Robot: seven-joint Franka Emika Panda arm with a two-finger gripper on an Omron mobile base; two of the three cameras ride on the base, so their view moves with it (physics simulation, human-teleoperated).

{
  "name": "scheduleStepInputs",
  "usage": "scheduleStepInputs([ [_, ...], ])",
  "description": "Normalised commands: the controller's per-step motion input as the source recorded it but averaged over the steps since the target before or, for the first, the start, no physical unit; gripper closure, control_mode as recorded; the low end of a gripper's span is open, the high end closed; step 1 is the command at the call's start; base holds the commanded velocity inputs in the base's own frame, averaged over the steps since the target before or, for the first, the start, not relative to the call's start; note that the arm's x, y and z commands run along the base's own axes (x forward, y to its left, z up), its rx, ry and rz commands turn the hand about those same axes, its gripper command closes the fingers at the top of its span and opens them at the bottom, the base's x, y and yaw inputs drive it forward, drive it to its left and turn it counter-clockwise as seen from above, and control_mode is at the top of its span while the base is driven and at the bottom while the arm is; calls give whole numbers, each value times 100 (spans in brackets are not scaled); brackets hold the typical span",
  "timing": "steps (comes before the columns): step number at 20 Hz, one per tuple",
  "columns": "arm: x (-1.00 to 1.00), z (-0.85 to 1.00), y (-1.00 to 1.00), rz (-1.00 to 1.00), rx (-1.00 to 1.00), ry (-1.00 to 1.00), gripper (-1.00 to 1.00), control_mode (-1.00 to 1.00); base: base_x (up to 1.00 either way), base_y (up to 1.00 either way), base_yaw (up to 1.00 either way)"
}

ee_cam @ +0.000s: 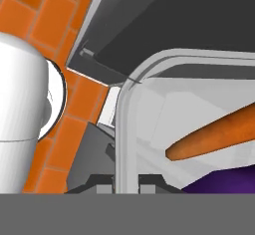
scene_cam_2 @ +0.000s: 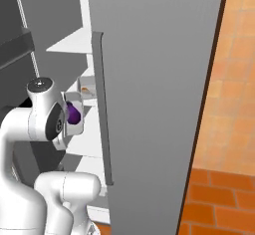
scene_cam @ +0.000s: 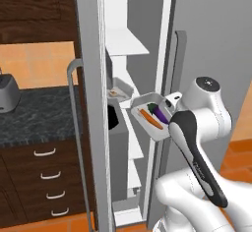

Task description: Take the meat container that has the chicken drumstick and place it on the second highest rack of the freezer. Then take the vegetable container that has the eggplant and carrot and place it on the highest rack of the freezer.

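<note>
Holding the vegetable container [scene_cam: 149,115] up in the air, tipped to one side, right at the open gap of the freezer [scene_cam: 125,54]. Gripper [ee_cam: 127,181] clamped on the box's rim, one finger on each side of the thin grey wall in the hand view. Inside the box: an orange carrot [scene_cam: 151,119] and a purple eggplant [scene_cam: 158,110], lying side by side. Same carrot [ee_cam: 214,132] seen up close in the hand view, with the eggplant [ee_cam: 224,181] just under it. From the right base view, just the purple eggplant [scene_cam_2: 73,112] peeking out of the box [scene_cam_2: 74,113], next to the white arm.

Further in, sitting on a freezer rack: the meat container [scene_cam: 119,89], with something light brown in it, too small to name. Also seen on a shelf [scene_cam_2: 88,86] from the right base view. A white rack [scene_cam: 125,42] higher up, above both boxes.

Freezer door [scene_cam: 91,103] swung open, with a long grey handle [scene_cam: 75,128]. To the left, a dark stone counter [scene_cam: 39,115] with brown drawers [scene_cam: 47,177] under it, and a grey toaster [scene_cam: 7,93] on top. Orange tiles on the floor [scene_cam_2: 219,189].

No words or labels to read anywhere.
</note>
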Motion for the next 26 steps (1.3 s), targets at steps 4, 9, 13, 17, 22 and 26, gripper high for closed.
scheduleStepInputs([
  [4, 0, 0, 0, 0, 0, 0, 100, 100, 38, 10, -6],
  [9, 0, 0, 0, 0, 0, 0, 100, 100, 36, 17, -7],
  [13, 0, 1, 7, -1, 0, -3, 100, -100, 1, 16, -3],
  [17, 0, 20, 32, 0, 0, -9, 100, -100, 0, 0, 0],
  [22, 1, 76, 23, 0, 0, -12, 100, -100, 0, 0, 0],
  [26, 3, 95, 13, 0, 0, -2, 100, -100, 0, 0, 0],
])
